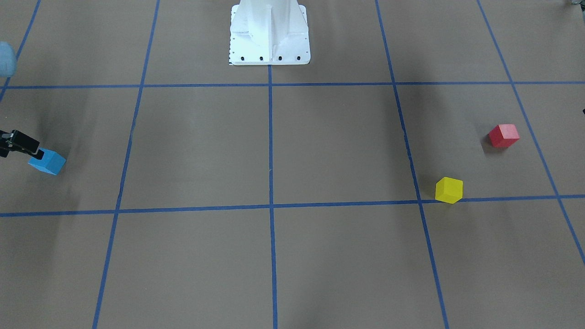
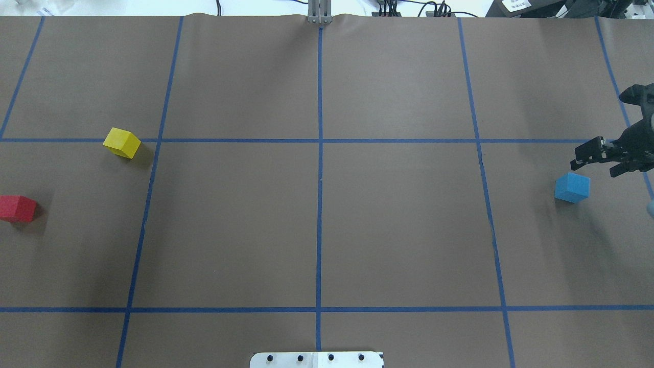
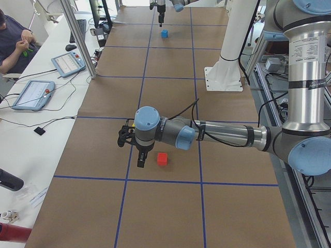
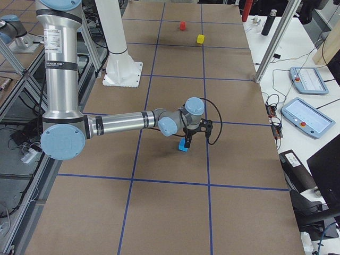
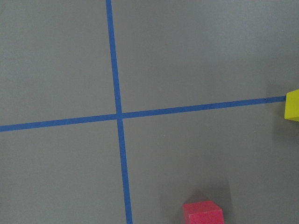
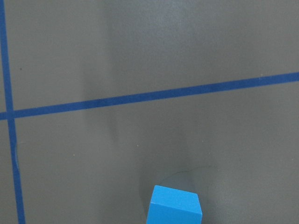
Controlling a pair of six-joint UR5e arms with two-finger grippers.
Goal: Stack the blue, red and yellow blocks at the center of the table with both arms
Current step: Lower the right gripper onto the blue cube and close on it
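Note:
The blue block (image 2: 572, 187) sits on the brown table at the robot's far right; it also shows in the front view (image 1: 47, 161) and low in the right wrist view (image 6: 174, 205). My right gripper (image 2: 592, 164) hovers just above and beside it, fingers spread, open and empty. The red block (image 2: 17, 208) sits at the far left edge and the yellow block (image 2: 121, 142) lies a little farther in. My left gripper (image 3: 133, 155) shows only in the exterior left view, next to the red block (image 3: 162, 158); I cannot tell whether it is open or closed. The left wrist view shows the red block (image 5: 203, 213) below.
The white robot pedestal (image 1: 269, 34) stands at the robot's edge of the table. Blue tape lines (image 2: 320, 204) cross at the table's center. Side benches hold tablets (image 4: 305, 79) and cables; a person (image 3: 13, 41) sits at the bench past the far side.

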